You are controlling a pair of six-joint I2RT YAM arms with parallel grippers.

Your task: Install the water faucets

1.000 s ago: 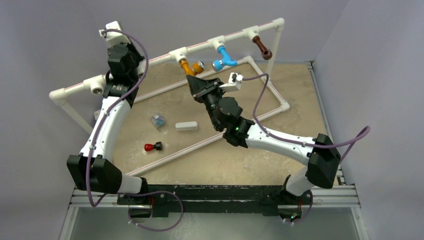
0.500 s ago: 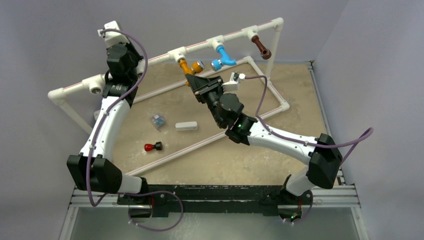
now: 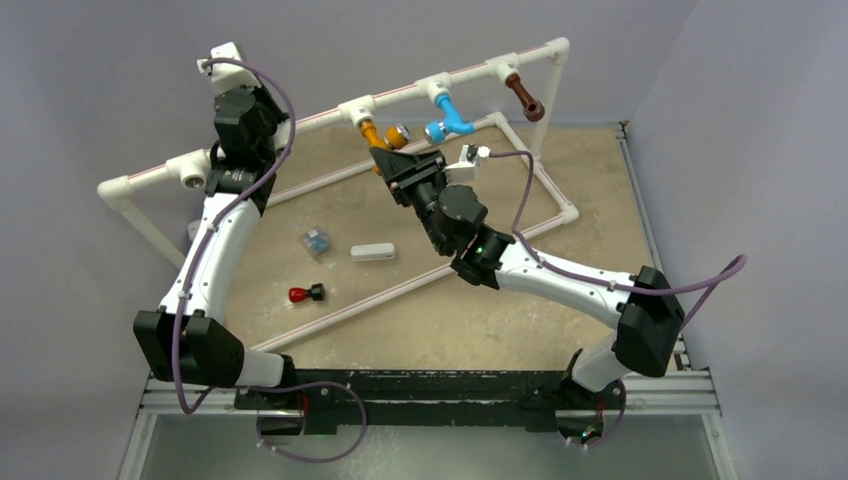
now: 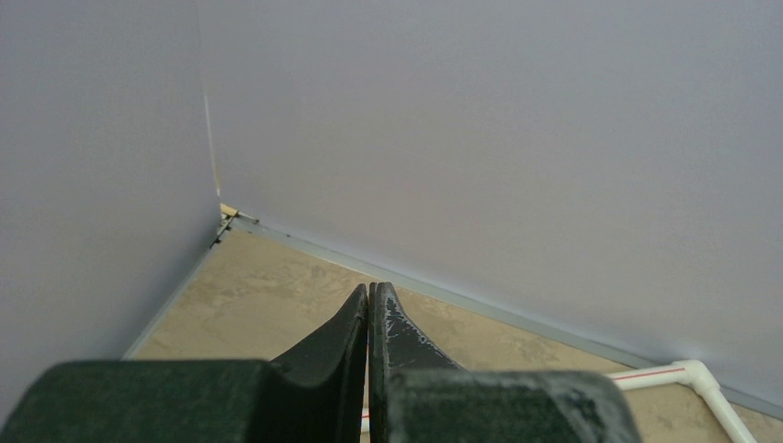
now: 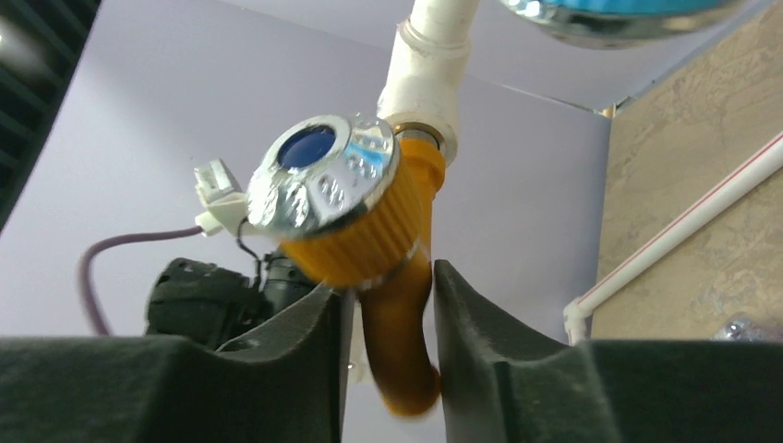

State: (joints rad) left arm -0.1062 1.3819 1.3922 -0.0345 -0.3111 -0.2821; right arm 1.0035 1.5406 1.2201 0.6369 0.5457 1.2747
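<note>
The orange-yellow faucet [image 3: 376,134] hangs from a white tee [image 5: 427,78] on the raised pipe rail [image 3: 300,120]; the light blue faucet [image 3: 447,115] and the dark brown faucet [image 3: 524,95] hang further along it; the right pincer [image 5: 388,277] straddles the orange neck, slightly spread, a gap showing on one side; the left pincer [image 4: 369,300] is pressed together, empty, above the worktop [image 4: 258,305].

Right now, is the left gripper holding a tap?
No, the left gripper is shut tight on itself, with nothing between its jaws.
</note>
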